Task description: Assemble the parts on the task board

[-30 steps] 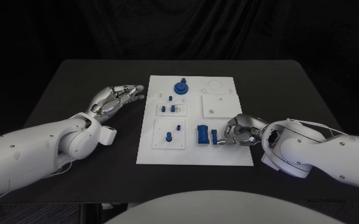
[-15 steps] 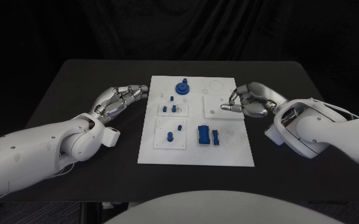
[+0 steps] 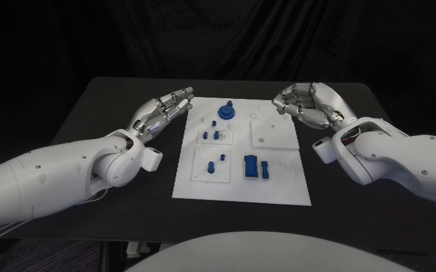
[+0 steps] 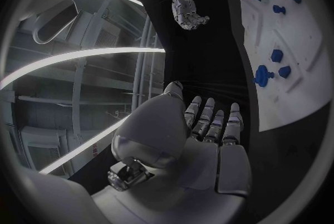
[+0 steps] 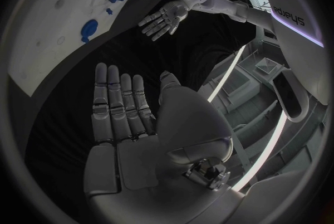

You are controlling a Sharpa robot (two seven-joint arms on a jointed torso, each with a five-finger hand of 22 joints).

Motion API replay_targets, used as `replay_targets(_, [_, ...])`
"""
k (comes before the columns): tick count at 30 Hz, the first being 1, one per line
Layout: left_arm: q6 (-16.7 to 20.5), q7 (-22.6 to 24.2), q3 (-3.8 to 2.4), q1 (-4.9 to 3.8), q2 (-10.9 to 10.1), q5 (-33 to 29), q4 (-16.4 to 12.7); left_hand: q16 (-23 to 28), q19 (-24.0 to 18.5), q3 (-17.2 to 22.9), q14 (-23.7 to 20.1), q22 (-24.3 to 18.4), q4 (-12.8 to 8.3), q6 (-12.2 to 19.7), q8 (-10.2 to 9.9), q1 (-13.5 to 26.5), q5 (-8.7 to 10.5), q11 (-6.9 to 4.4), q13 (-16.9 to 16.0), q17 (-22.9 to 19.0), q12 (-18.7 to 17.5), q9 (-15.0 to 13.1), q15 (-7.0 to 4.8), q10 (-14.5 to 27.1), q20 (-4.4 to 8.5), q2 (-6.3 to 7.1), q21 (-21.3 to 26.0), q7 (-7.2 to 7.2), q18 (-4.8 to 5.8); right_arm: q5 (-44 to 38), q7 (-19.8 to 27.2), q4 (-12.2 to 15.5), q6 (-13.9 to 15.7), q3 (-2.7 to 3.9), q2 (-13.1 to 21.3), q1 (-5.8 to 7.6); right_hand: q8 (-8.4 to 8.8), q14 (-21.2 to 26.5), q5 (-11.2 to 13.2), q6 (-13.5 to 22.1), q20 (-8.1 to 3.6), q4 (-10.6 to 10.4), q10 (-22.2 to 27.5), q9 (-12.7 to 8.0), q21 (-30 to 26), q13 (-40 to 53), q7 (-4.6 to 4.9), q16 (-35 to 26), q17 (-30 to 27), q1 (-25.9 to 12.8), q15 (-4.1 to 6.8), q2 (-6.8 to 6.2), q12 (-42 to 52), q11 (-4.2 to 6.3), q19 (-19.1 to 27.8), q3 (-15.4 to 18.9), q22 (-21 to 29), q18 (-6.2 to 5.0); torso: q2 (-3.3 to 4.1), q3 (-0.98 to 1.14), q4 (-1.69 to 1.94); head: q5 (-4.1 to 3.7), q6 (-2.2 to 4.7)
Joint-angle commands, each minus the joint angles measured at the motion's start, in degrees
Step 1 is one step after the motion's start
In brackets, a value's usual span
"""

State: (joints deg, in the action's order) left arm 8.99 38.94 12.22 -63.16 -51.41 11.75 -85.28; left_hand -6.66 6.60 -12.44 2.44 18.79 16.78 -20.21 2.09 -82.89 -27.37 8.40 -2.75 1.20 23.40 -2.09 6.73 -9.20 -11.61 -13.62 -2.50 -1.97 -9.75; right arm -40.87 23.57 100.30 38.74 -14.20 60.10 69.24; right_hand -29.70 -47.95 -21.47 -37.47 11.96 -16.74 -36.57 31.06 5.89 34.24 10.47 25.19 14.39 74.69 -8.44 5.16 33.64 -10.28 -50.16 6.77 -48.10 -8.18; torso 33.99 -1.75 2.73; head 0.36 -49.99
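Observation:
The white task board (image 3: pixel 273 187) lies in the middle of the black table. On it are a round blue knob (image 3: pixel 226 111) at the far end, small blue pegs (image 3: pixel 212 135) on a raised plate, two more parts (image 3: pixel 211 166) on a nearer plate, and a blue block (image 3: pixel 248 165) with a thin bar (image 3: pixel 264 170) beside it. My left hand (image 3: pixel 168 111) hovers by the board's far left corner, fingers straight and apart, holding nothing. My right hand (image 3: pixel 306 105) hovers at the far right corner, also holding nothing. The wrist views show flat palms (image 4: pixel 205 135) (image 5: pixel 125 118).
A blank raised white plate (image 3: pixel 269 131) sits on the board's right half. Bare black tabletop (image 3: pixel 363 203) stretches on both sides of the board. The left wrist view shows the board (image 4: pixel 306 68) beside my left hand, with my right hand (image 4: pixel 188 12) beyond it.
My right hand has left the thin blue bar at the board's near right, travelled to the far right corner and spread out. My left hand has moved further away along the board's left edge.

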Motion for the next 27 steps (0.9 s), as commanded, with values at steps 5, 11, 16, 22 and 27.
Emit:
replay_targets(5, [1.84, 10.48, -0.06, 0.5, 2.56, -0.38, 2.08, 6.66, -5.35, -2.22, -2.44, -11.81, 0.02, 13.0, -1.04, -0.21, 0.3, -7.11, 1.18, -1.2, -12.08, 1.01, -5.03, 8.25, 2.26, -0.35, 1.56, 10.24, -0.44, 14.74, 15.93, -3.34, -5.49, -0.03, -1.39, -4.39, 16.18, 40.03, 0.5, 22.88, 4.73, 0.0, 31.28, -16.25, -4.62, -19.21, -8.49, -17.86, -10.82, -5.21, -2.7, 0.63, -19.64, -2.22, 45.49, 3.89, 36.48, 4.38, -2.29, 0.51, -0.77, 2.23, -0.01])
replay_targets(11, [3.47, 11.43, -0.05, 1.12, 4.08, -0.39, 3.32, 6.66, -5.91, -3.65, -2.44, -14.12, 0.02, 18.91, -1.81, 0.68, 0.75, -14.67, 2.38, -1.2, -21.25, 1.8, -7.57, 9.47, 4.19, -0.23, 1.79, 17.51, -0.43, 16.93, 18.67, -5.83, -7.42, -0.04, -2.37, -7.01, 20.85, 46.36, 1.59, 32.28, 3.4, -0.01, 35.81, -25.02, -4.95, -29.59, -17.46, -21.06, -13.29, -5.59, 2.07, 1.33, -26.47, 6.2, 47.61, 5.9, 41.07, 1.88, -3.41, 1.19, -1.53, 3.27, -0.01])
replay_targets(16, [4.18, 11.33, -0.05, 1.78, 5.17, -0.39, 4.31, 6.66, -6.14, -4.09, -2.44, -15.36, 0.04, 19.67, -1.96, 1.36, 2.09, -16.01, 2.74, -1.2, -23.34, 1.95, -7.94, 9.22, 4.77, -0.19, 1.96, 17.9, -0.43, 17.49, 19.68, -7.03, -8.61, -0.03, -2.94, -8.47, 22.54, 46.93, 2.47, 35.41, 3.3, -0.06, 36.09, -27.66, -4.99, -31.45, -19.03, -21.3, -13.44, -5.5, 2.16, 1.43, -27.39, 6.51, 48.01, 6.36, 42.04, 0.35, -3.7, 1.59, -1.39, 3.1, -0.01])
replay_targets(22, [5.39, 11.47, -0.05, 2.72, 5.42, -0.39, 4.75, 6.66, -6.42, -5.37, -2.44, -17.04, 0.02, 19.58, -1.93, 4.9, 6.13, -17.24, 2.75, -1.2, -23.4, 1.92, -8.84, 9.2, 6.75, -0.46, 2.2, 16.48, -0.53, 17.91, 19.83, -7.39, -9.04, -0.03, -3.5, -9.16, 26.08, 47.95, 4.72, 37.25, 4.13, -0.14, 36.58, -30.09, -4.98, -34.23, -15.86, -25.04, -14.35, -7.07, 1.18, 0.35, -33.6, 5.45, 48.53, 5.5, 42.34, -0.81, -3.77, 1.61, -1.81, 3.13, -0.01])
replay_targets(27, [4.18, -0.08, -0.06, 2.78, 5.31, -0.21, 4.77, 6.66, -6.6, 0.42, -2.44, -18.79, -5.36, 20.21, -2.09, 30.05, 12.92, -14.34, 2.75, -1.2, -23.4, 2.09, -6.73, 9.2, 11.61, 4.06, 2.5, 11.83, 2.93, 17.0, 15.24, -7.38, -7.43, 0.07, -3.68, -9.09, 29.7, 47.95, 13.01, 37.47, -3.81, 8.1, 36.57, -31.06, -5.89, -34.24, -10.47, -25.19, -14.39, -37.82, 4.26, -5.16, -33.64, 10.28, 50.16, -0.62, 48.1, 3.52, -3.68, 1.59, -1.68, 3.12, 0.12])
